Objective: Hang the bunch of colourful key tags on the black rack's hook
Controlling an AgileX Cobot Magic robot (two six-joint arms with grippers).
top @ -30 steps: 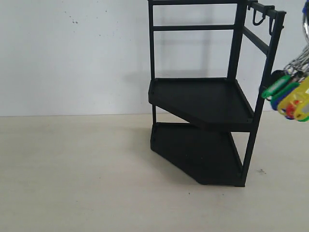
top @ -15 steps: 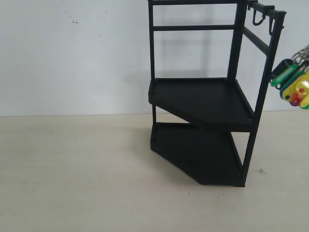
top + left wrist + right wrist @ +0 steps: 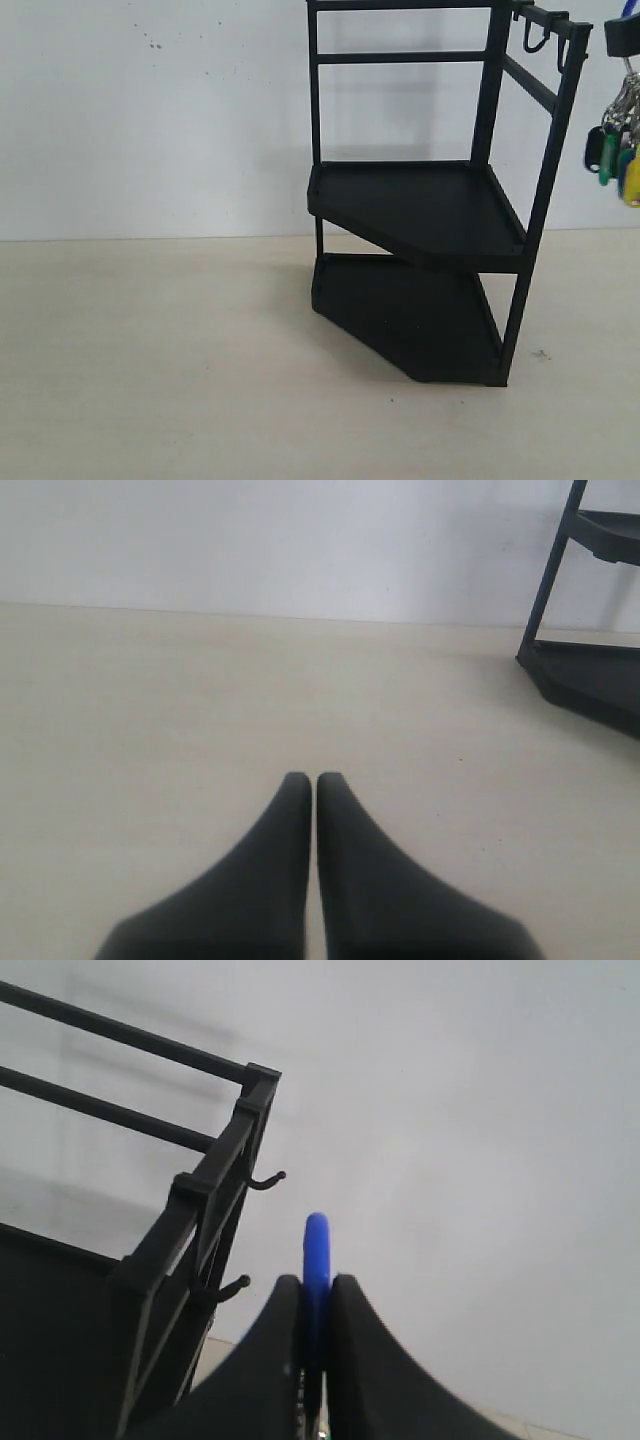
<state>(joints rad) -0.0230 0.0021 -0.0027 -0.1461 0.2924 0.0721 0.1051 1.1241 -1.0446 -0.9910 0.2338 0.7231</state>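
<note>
Higher than before, the key bunch (image 3: 620,150) dangles, likely light and floppy, best held by its blue loop (image 3: 316,1245), where the right tool (image 3: 316,1290) clamps; left tool (image 3: 309,780) closed.

Left gripper (image 3: 311,780) closed above table (image 3: 150,710); black rack (image 3: 585,630) near.

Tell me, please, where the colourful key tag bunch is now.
In the exterior view the colourful key tag bunch dangles at the far right edge, right of the black rack's front post, its blue loop pinched in the right gripper.
</note>
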